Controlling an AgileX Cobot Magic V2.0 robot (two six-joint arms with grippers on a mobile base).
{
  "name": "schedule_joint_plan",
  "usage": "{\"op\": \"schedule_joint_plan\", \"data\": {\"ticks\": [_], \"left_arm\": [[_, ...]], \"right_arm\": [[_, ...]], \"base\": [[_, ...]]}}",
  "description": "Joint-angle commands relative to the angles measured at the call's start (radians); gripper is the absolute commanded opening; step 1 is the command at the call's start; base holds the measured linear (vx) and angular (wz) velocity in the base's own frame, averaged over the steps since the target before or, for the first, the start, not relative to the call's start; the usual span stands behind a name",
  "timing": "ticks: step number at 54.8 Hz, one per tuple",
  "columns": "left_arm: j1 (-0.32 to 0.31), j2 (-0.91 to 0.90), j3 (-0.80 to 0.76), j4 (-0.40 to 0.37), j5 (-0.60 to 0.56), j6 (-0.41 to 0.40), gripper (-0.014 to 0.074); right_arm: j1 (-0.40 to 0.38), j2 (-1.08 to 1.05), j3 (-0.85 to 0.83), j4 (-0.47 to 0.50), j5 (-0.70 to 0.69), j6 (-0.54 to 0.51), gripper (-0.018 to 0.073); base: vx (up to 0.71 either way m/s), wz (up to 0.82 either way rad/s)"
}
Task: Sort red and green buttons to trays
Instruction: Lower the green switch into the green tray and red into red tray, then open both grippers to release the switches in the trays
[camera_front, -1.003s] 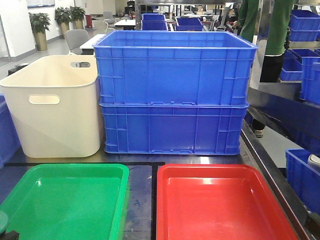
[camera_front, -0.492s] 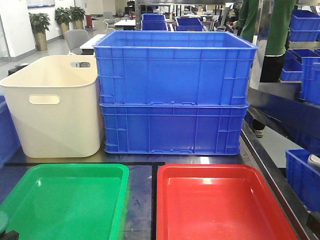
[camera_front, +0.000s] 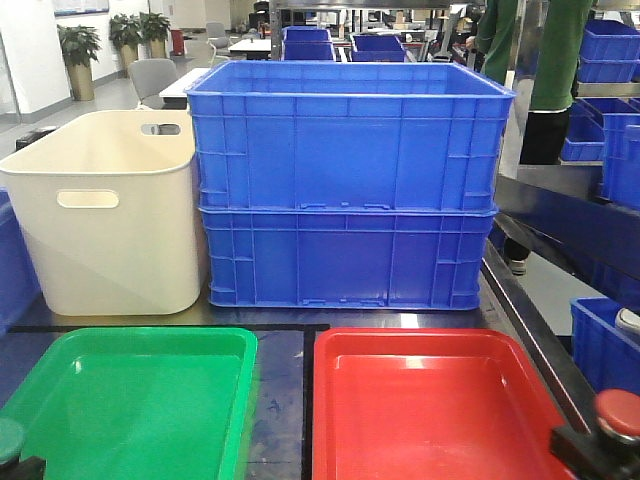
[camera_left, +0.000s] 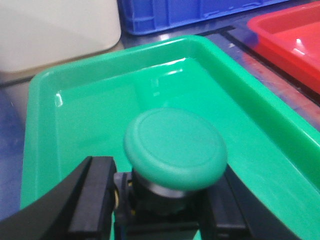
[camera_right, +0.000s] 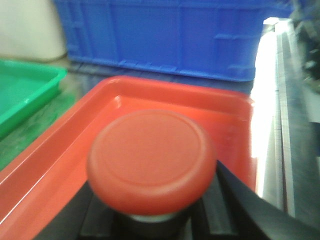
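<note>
Exterior front-facing view crops both at the frame edges: green button (camera_front: 8, 438) off the near-left corner of green tray (camera_front: 150, 334), red button (camera_front: 618, 412) off the near-right corner of red tray (camera_front: 420, 334). Wrist views show caps up, stems vertical, switch bodies mostly hidden; left gripper (camera_left: 165, 212) fingers clamp green button, right gripper (camera_right: 165, 222) fingers clamp red button.

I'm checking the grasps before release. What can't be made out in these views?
Left wrist view: switch body of the green button mostly hidden under its cap and by the left hand.
Right wrist view: red button blurred, body hidden under its cap; right hand cut off by the bottom edge.
Front view: both hands cut off at the bottom corners; walls hide what the blue crates hold.
</note>
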Motion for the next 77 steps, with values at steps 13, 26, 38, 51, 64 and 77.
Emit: {"op": "schedule_joint_plan", "data": {"ticks": [13, 26, 38, 51, 64, 77], "left_arm": [[-0.005, 0.213, -0.185, -0.092, -0.107, 0.127, 0.0], [-0.005, 0.44, -0.237, -0.284, -0.227, 0.417, 0.0], [-0.005, 0.576, -0.254, -0.545, -0.409, 0.696, 0.0], [-0.005, 0.622, -0.254, -0.688, -0.439, 0.711, 0.0024], [-0.005, 0.623, -0.254, -0.687, -0.457, 0.711, 0.0221], [-0.005, 0.621, -0.254, -0.688, -0.464, 0.711, 0.0528]], "right_arm": [[-0.002, 0.363, -0.228, 0.271, -0.231, -0.37, -0.0008], [-0.002, 0.61, -0.261, 0.519, -0.47, -0.803, -0.0008], [-0.002, 0.735, -0.261, 0.676, -0.576, -1.016, -0.0004], [-0.002, 0.768, -0.261, 0.741, -0.561, -1.037, 0.0084], [-0.002, 0.768, -0.261, 0.748, -0.552, -1.034, 0.0431], [-0.002, 0.767, -0.261, 0.751, -0.559, -1.031, 0.0684]], "base": [[0.0, 0.0], [0.0, 0.0], [0.0, 0.0], [0.0, 0.0], [0.0, 0.0], [0.0, 0.0]]}}
